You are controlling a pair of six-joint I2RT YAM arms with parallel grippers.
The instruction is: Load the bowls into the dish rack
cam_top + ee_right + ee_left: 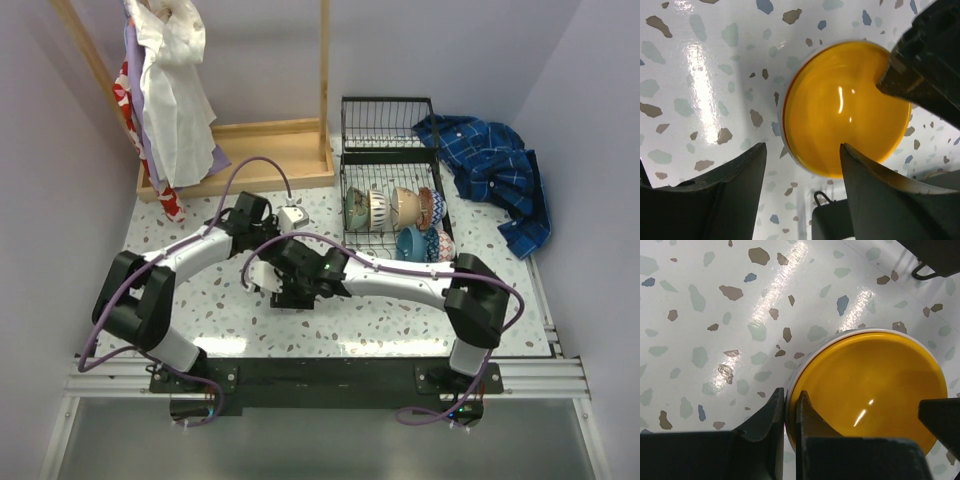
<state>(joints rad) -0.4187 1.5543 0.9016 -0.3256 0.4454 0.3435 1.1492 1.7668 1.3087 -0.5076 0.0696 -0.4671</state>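
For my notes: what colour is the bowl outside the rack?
Yellow; the bowl shows best in the right wrist view.

The white-and-black left arm [195, 252] and right arm [400, 282] meet over the speckled table [380, 328]. Colourful ceramic bowls [405, 207] stand on edge in the black wire dish rack [386, 150] beside them.

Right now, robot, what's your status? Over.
Left gripper shut on rim of yellow bowl. Right gripper open, close over it. Dish rack holds several bowls. Right arm lies near rack's front.
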